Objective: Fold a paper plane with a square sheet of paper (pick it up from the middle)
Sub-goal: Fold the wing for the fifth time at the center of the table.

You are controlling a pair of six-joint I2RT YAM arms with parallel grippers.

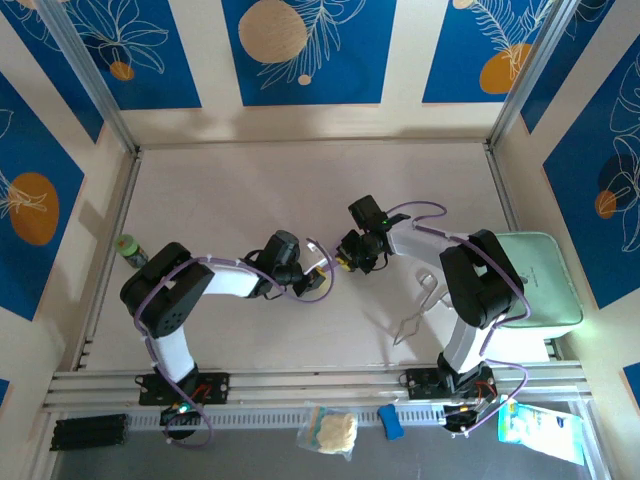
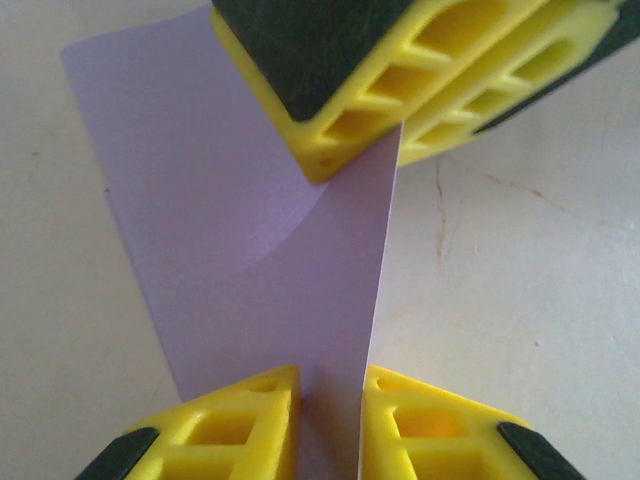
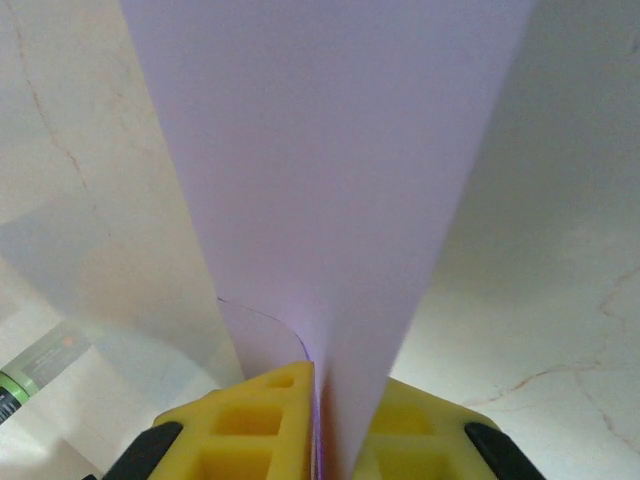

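1. left gripper [image 2: 330,385], bottom edge of the left wrist view: yellow fingers a little apart, with the sheet [image 2: 250,250] passing through the gap. whether either finger touches it cannot be told.
2. sheet: lavender, upright over the table [image 2: 520,300], running from bottom centre to the upper left of that view. a faint curved line crosses its middle.
3. right gripper [image 2: 380,135], top centre of that view: fingers pressed together, pinching the sheet's far edge. in the right wrist view the same pinch sits at bottom centre, and the sheet widens upward to the top edge.
4. wire piece [image 1: 415,310], top view, lower right of centre: lying flat on the table beside the right arm.
5. both grippers, centre of the top view: tip to tip, with the sheet barely discernible between them.
6. tray [image 1: 545,270], right edge: mint green, partly behind the right arm.
7. bottle [image 1: 130,250], left edge: green, near the wall.
8. panels [image 1: 300,50], top: blue with a leaf print.
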